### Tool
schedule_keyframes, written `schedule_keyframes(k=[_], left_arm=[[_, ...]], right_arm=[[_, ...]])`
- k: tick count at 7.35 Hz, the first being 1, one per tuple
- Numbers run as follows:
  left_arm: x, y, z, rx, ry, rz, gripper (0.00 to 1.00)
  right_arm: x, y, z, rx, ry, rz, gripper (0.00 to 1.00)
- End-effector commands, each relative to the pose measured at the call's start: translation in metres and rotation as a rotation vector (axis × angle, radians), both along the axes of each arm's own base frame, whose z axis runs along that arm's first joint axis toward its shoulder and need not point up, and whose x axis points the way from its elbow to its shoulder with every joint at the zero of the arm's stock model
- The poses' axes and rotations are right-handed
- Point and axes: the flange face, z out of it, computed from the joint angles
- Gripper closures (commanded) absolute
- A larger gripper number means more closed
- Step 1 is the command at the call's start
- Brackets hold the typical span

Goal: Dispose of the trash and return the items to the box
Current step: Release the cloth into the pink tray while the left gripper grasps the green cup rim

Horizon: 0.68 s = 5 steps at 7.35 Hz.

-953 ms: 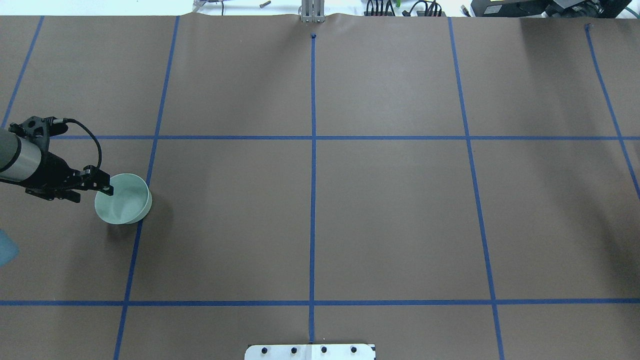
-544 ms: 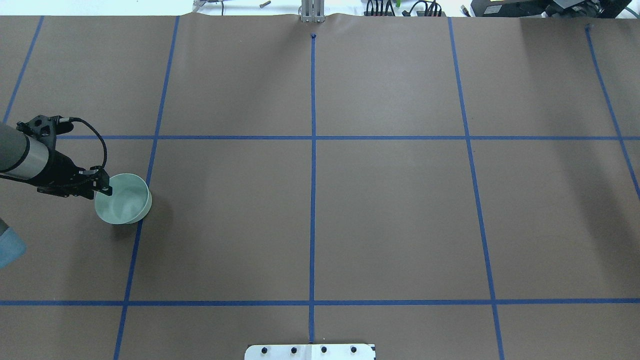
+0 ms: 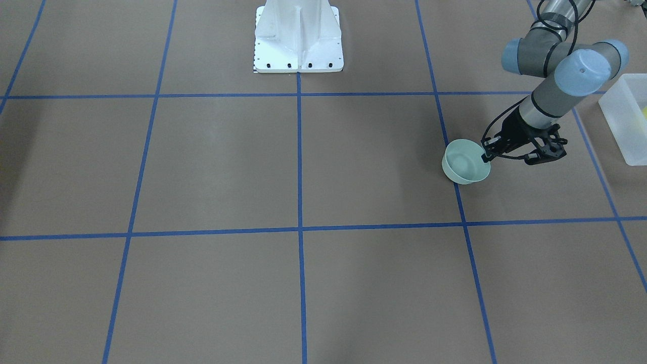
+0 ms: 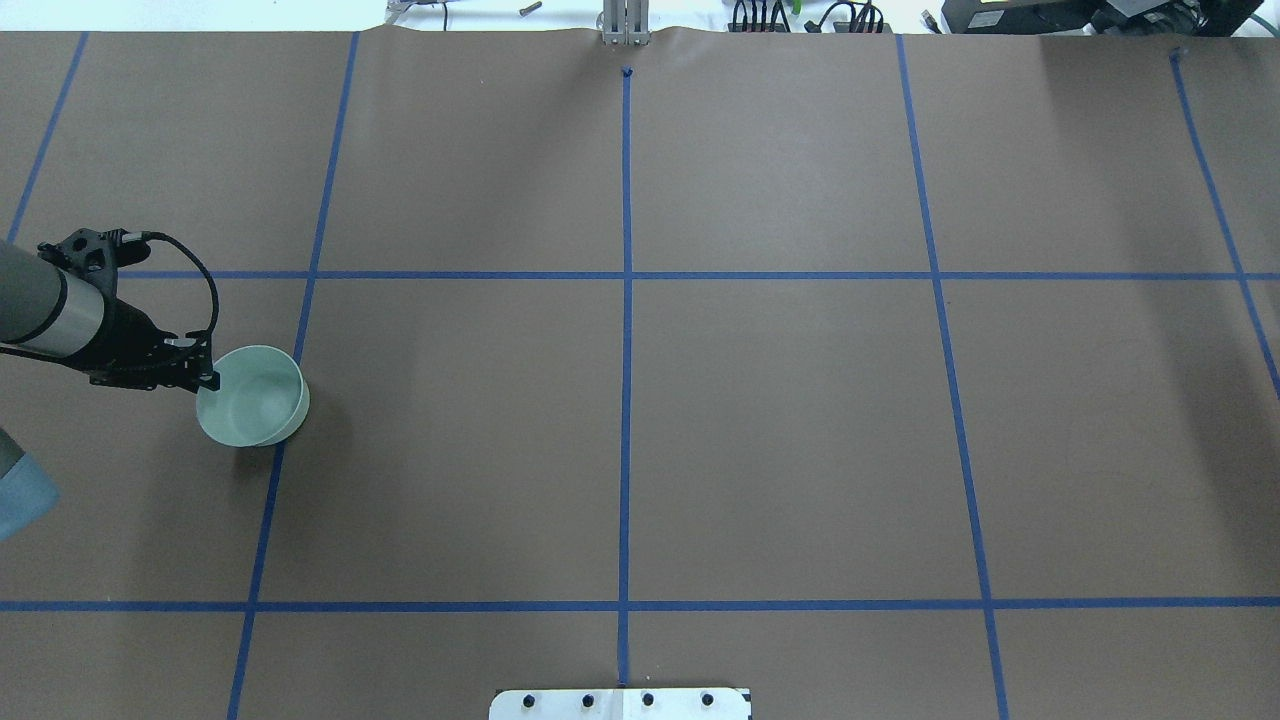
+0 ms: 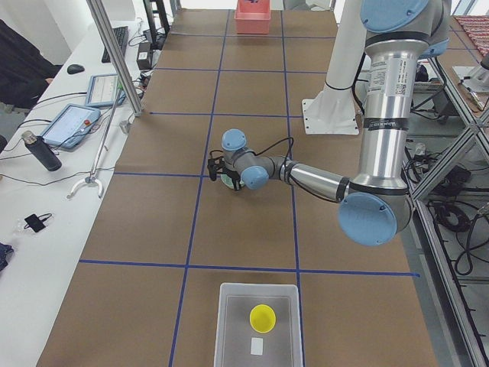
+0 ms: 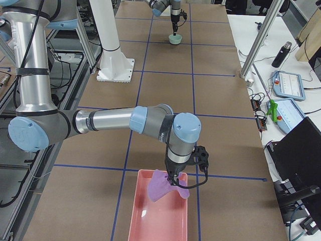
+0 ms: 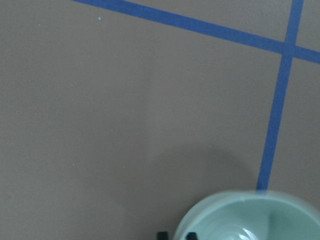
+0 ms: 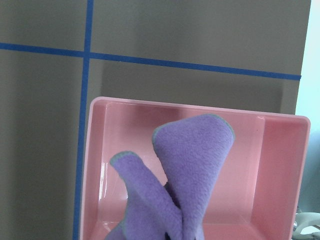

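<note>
The pale mint-green bowl (image 4: 255, 402) sits on the brown table at the left, also in the front view (image 3: 462, 163) and the left wrist view (image 7: 250, 220). My left gripper (image 4: 208, 380) is shut on the bowl's left rim, one finger inside and one outside. The frosted-white box (image 5: 223, 329) stands at the table's left end with the yellow cup (image 5: 263, 317) inside. My right gripper (image 6: 174, 179) is shut on a purple cloth (image 8: 195, 160) and holds it over a pink bin (image 8: 280, 165).
The white robot base (image 3: 298, 40) stands at the table's middle near edge. The box's wall shows at the front view's right edge (image 3: 621, 126). A side desk with tablets (image 5: 72, 122) runs along the far side. Blue tape lines grid the table.
The left wrist has come down slightly. The bowl has shifted a little to the right with the gripper on its rim.
</note>
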Motion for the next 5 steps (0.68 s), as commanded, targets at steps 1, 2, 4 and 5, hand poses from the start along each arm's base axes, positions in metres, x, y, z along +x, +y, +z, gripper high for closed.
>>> schedule_keyframes(k=[1,2,4,5], left_arm=[[0.003,0.002,-0.003,-0.010,0.008,-0.009,0.95],[0.002,0.004,-0.015,-0.008,0.048,-0.021,1.00],[-0.001,0.015,-0.041,-0.035,0.136,0.055,1.00],[-0.005,0.017,-0.054,-0.034,0.159,0.066,1.00]], right_arm=[[0.015,0.014,0.032,0.005,0.008,0.030,1.00],[0.018,0.016,0.034,0.007,0.008,0.038,1.00],[0.021,0.022,0.039,-0.002,0.007,0.044,1.00],[0.020,0.031,0.047,-0.009,0.012,0.027,1.00]])
